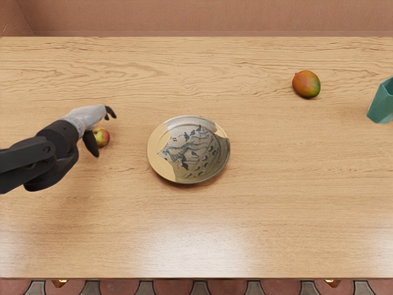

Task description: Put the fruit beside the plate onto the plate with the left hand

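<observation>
The small apple lies on the table at the left of the frame, a little left of the plate and apart from it. It is red with some yellow, and its left part is hidden behind the hand. The left hand is directly over it, with the arm entering from the left edge. The fingers are spread, one dark tip above the apple and the thumb below it, so the hand is released and grips nothing. I think it is placed like this to bracket the fruit before closing on it.

The plate is in the centre of the frame, with a gold rim and a dark painted pattern, and nothing lies on it. A mango rests in the upper right, well apart from the plate, so the apple seems to be the fruit meant. A teal mug is cut off by the right edge. From where I stand, the placing is not yet begun.
</observation>
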Robot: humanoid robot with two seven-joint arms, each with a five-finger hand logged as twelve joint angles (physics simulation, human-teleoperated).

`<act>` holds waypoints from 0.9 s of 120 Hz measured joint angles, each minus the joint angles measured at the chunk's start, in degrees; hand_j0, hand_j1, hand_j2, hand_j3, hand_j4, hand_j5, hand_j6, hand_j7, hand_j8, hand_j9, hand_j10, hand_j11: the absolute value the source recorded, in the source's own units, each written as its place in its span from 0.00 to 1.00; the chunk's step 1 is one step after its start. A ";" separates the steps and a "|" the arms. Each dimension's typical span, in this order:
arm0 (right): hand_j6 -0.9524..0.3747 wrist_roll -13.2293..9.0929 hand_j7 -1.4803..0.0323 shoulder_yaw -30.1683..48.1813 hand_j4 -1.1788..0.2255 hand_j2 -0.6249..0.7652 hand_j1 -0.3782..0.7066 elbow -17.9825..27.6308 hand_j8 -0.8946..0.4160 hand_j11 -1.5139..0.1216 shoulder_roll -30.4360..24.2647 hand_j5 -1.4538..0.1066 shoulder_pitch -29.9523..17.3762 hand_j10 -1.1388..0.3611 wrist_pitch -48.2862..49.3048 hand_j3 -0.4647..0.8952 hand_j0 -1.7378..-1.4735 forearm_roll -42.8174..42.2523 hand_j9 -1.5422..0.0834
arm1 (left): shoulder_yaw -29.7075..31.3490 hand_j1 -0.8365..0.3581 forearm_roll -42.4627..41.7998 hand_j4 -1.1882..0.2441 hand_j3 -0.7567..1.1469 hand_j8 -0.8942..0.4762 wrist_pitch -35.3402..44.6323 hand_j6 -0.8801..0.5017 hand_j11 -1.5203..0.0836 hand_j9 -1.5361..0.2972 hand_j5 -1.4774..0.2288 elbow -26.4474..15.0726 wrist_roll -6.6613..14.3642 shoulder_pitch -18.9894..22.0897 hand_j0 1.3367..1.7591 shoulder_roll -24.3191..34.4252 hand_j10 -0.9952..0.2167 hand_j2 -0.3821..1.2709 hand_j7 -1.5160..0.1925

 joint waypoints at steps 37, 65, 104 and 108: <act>0.71 0.00 0.97 0.00 0.83 0.45 0.04 0.00 0.67 0.92 0.00 0.92 0.01 0.75 -0.03 0.34 0.30 0.00 0.94 | -0.14 0.56 -0.01 0.52 0.40 0.33 3.55 0.32 0.60 0.53 0.53 0.14 0.00 1.32 0.76 0.00 0.46 0.29 0.56; 0.71 0.00 0.97 0.00 0.83 0.45 0.04 0.00 0.67 0.92 0.00 0.92 0.00 0.75 -0.04 0.34 0.30 0.00 0.94 | -0.27 0.48 -0.04 0.43 0.40 0.31 3.94 0.29 0.51 0.45 0.47 0.16 0.00 2.37 0.76 0.00 0.37 0.33 0.48; 0.71 0.00 0.97 0.00 0.83 0.45 0.04 0.00 0.67 0.92 0.00 0.92 0.00 0.75 -0.03 0.34 0.30 0.00 0.94 | -0.41 0.48 -2.06 0.33 0.40 0.30 4.05 0.27 0.39 0.35 0.39 0.16 0.02 2.46 0.75 0.00 0.27 0.41 0.38; 0.71 0.00 0.97 0.00 0.83 0.45 0.04 0.00 0.67 0.92 0.00 0.92 0.00 0.75 -0.04 0.34 0.30 0.00 0.94 | -0.58 0.48 -2.49 0.32 0.40 0.30 4.06 0.28 0.39 0.34 0.39 0.19 0.11 2.51 0.75 -1.36 0.26 0.37 0.38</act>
